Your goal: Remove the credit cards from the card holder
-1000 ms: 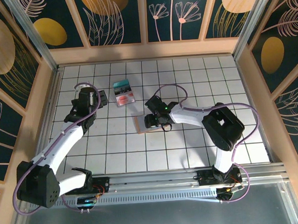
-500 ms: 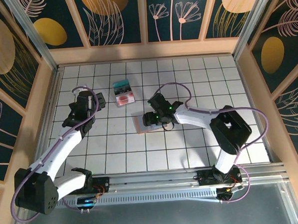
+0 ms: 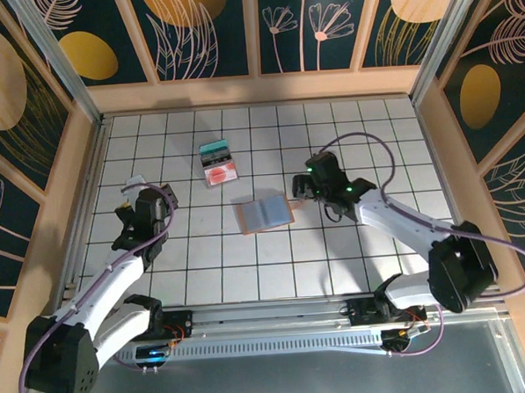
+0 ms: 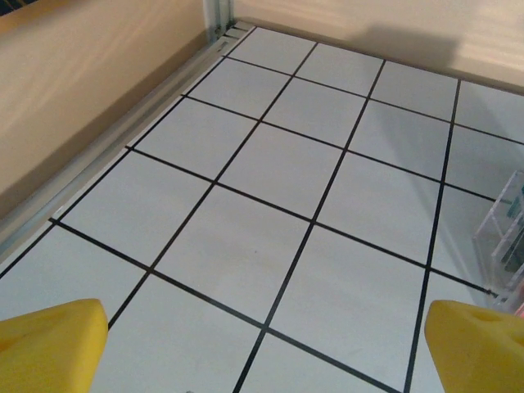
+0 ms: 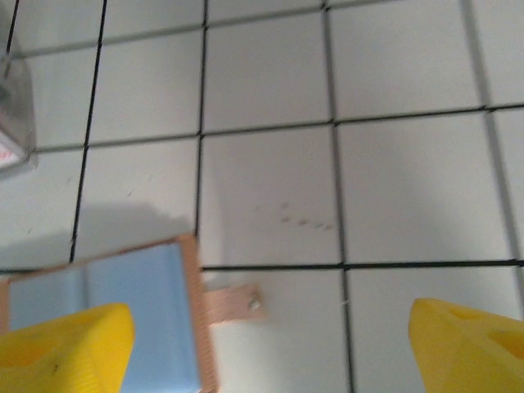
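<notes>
White gridded table [image 3: 347,122], boxed in by flower-painted walls, carries everything that matters near its middle. The card holder [image 3: 265,214] lies opened flat, grey-blue pockets up. Its long axis runs left to right, tilted a little, and its snap tab [image 5: 233,304] sticks out on the side facing the right arm. From where I stand I cannot tell whether a card is left in the pockets.

The right gripper [image 5: 266,348] hangs just off that tab end, its yellow fingertips spread wide with only bare tile between them. In its wrist view the holder sits down and to the left of the jaws. This arm looks much the nearer, and I'd judge that any reach into the pockets falls to it.

Beyond the holder and to its left, apart from it, the credit cards [image 3: 218,164] rest in a clear plastic box, teal above red-and-white. The left gripper [image 4: 266,344] is farther out toward the left wall, jaws likewise wide and empty, with the box at the right edge of its wrist view. Open tiles surround the holder on every side, and the walls are well away.
</notes>
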